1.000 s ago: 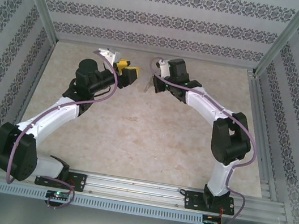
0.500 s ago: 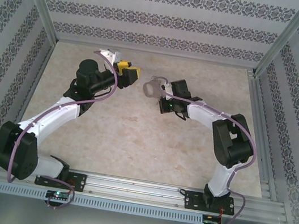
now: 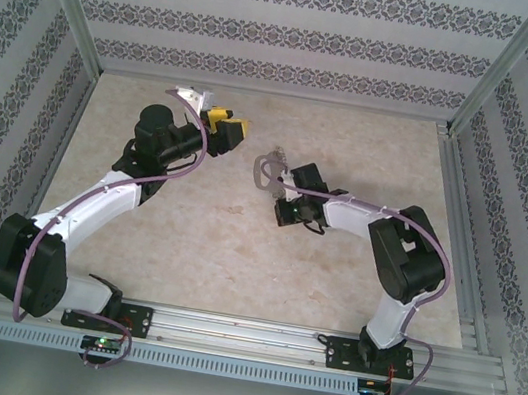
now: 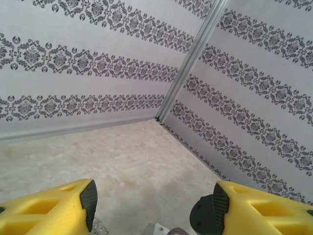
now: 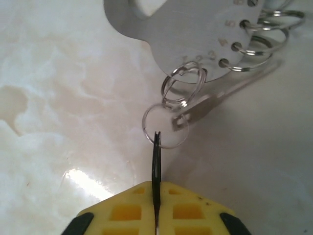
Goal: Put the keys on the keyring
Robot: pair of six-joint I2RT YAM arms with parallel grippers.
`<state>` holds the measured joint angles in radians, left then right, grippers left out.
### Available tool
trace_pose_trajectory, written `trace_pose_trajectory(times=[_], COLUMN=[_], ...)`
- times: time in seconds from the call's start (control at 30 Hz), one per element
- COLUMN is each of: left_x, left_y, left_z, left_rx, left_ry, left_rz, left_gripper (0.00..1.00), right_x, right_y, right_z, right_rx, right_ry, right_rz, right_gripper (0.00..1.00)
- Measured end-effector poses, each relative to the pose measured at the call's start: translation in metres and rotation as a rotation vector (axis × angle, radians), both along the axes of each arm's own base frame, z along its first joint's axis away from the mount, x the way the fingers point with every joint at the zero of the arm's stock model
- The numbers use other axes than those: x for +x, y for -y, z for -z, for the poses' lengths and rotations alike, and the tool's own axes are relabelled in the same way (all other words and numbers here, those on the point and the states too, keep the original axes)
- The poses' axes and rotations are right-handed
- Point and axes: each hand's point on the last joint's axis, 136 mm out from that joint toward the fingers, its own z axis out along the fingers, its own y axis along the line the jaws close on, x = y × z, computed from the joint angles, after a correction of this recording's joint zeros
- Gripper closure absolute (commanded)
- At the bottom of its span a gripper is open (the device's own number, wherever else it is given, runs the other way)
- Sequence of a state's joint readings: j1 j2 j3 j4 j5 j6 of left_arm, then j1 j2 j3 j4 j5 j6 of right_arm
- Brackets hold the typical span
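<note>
Pale marbled table (image 3: 236,244) runs out to walls papered in bands of dark ornament (image 4: 73,58). On it, in the far half and a little right of the middle, we see the keyring (image 3: 268,167) lying flat. From the right wrist it is a grey metal plate (image 5: 195,29) with numbered holes along one edge, a wire ring hanging from each. A doubled ring (image 5: 182,85) hangs from the lowest hole, and a thin ring (image 5: 165,126) is linked below that one.

A flat silver strip (image 5: 210,102) lies just beside these rings, one end touching the thin ring. We cannot tell what the strip is.

The right gripper (image 5: 156,139) meets the thin ring at its near arc. Its yellow fingers (image 5: 122,210) are pressed together with only a dark seam between the pads, and the wire of the ring passes into that seam.

The left gripper (image 4: 151,210) is held well apart from the keyring, up and to the left in the top view, and aims toward the far corner, where an aluminium post (image 4: 195,54) joins two walls. Its yellow fingers (image 4: 49,208) stand wide apart. Something small sits at the lower edge between them, too cut off for us to name.
</note>
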<state>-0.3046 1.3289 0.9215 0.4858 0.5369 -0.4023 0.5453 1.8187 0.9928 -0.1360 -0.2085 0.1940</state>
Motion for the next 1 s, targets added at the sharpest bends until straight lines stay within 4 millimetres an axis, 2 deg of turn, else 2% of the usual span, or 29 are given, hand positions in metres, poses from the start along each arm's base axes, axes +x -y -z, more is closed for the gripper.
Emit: trace_pose_trajectory(times=[0.07,0.1,0.13,0.2,0.23,0.33,0.47,0.6,0.73,0.87,0.93,1.0], left_x=[-0.001,-0.001,-0.001,-0.001,-0.002,-0.004,-0.010,-0.015,-0.016,-0.015,-0.014,-0.013], left_y=[0.001,0.001,0.001,0.001,0.001,-0.003,-0.013,-0.032,-0.060,-0.097,-0.116,-0.142], left_z=[0.000,0.001,0.001,0.002,0.002,-0.001,-0.004,0.004,0.022,0.046,0.052,0.062], left_rx=[0.001,0.001,0.002,0.007,0.006,0.010,0.013,0.029,0.085,0.223,0.308,0.385], left_ry=[-0.001,-0.002,-0.005,-0.005,-0.010,-0.005,0.004,0.013,0.049,0.091,0.118,0.132], left_rz=[0.005,0.008,0.009,0.009,0.008,-0.006,-0.054,-0.155,-0.312,-0.516,-0.616,-0.726], left_gripper=[0.31,0.27,0.23,0.08,0.01,0.00,0.00,0.00,0.00,0.00,0.00,0.00], right_x=[-0.012,-0.019,-0.027,-0.039,-0.041,-0.030,-0.010,0.006,0.022,0.040,0.045,0.049], right_y=[0.000,0.001,0.003,0.008,0.010,0.019,0.047,0.076,0.112,0.167,0.196,0.227], right_z=[-0.002,-0.004,-0.007,-0.025,-0.034,-0.084,-0.143,-0.179,-0.193,-0.199,-0.194,-0.179], right_rx=[0.010,0.018,0.024,0.051,0.065,0.144,0.220,0.223,0.155,0.035,-0.024,-0.087], right_ry=[-0.012,-0.017,-0.018,-0.002,0.013,0.119,0.256,0.366,0.447,0.566,0.603,0.606], right_rz=[-0.006,-0.009,-0.013,-0.010,-0.007,0.034,0.133,0.245,0.383,0.587,0.686,0.779], right_gripper=[0.54,0.39,0.27,0.08,0.03,0.03,0.03,0.02,0.03,0.03,0.02,0.02])
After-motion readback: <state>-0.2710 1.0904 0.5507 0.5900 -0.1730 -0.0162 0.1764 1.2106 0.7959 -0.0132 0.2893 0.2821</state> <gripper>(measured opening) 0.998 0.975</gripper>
